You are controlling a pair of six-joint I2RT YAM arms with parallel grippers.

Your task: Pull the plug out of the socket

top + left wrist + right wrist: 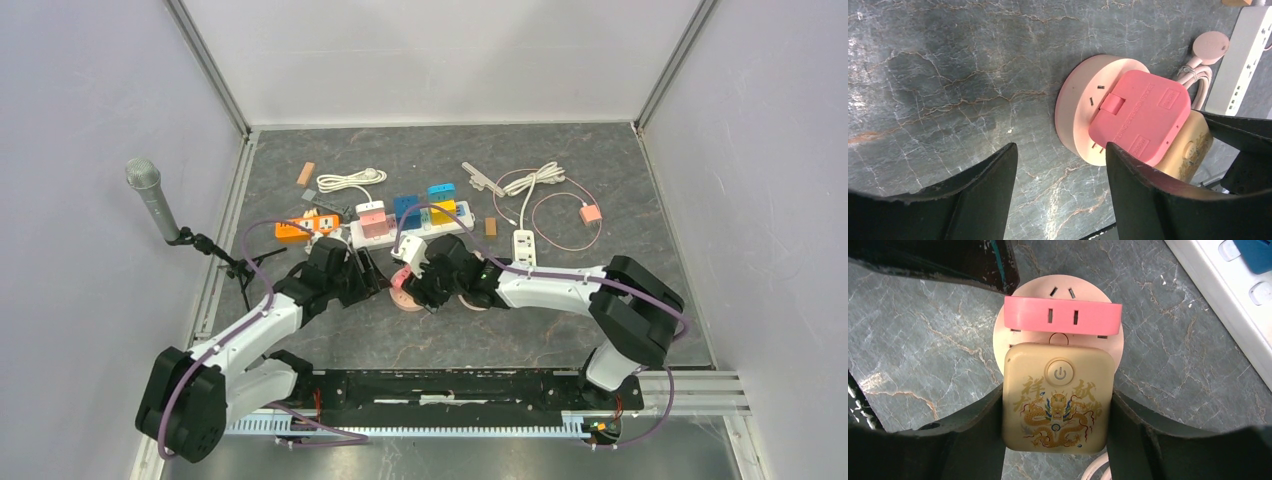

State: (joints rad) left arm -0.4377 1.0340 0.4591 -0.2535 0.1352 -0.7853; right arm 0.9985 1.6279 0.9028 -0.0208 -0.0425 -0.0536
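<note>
**Item:** plug (1055,390). Cream square block with a gilt dragon print and a power button on its face.

**Location:** It sits mid-table between your two arms, on the half of the round pink socket (1068,286) nearest your right gripper (1055,412). A pink adapter (1063,315) just beside it covers the other half.

**Handling:**
- The shell is hard plastic, stiff and probably light.
- The sides are flat and glossy, so expect a weak pinch to slip.
- The prongs will likely bind.
- The socket is a small loose disc, so it should lift along with the plug unless you pin it down.

**Where to hold:** Take the two opposite flat sides, low, close to the socket face. Pull straight away from that face, since tilting could bend the prongs.

**Right gripper:** Its fingers (983,430) press the plug's left and right sides, so it is clamped on the plug.

**Left gripper** (1060,172): The jaws stand apart with only bare table (923,75) between them, and it holds nothing. One finger (1148,195) overlaps the adapter's near corner in its wrist view. It is beside the socket, not around it.

**Hidden or unclear:**
- The prongs are out of sight. The plug seems to enter the socket itself rather than the adapter, but no view confirms this.
- From above, the right gripper covers the plug, and only a sliver of socket (405,298) shows.
- A pink cord (1195,75) coils behind the socket, and its run is cut off.
- A white strip (1228,305) lies near and is cropped at the frame edge.
</note>
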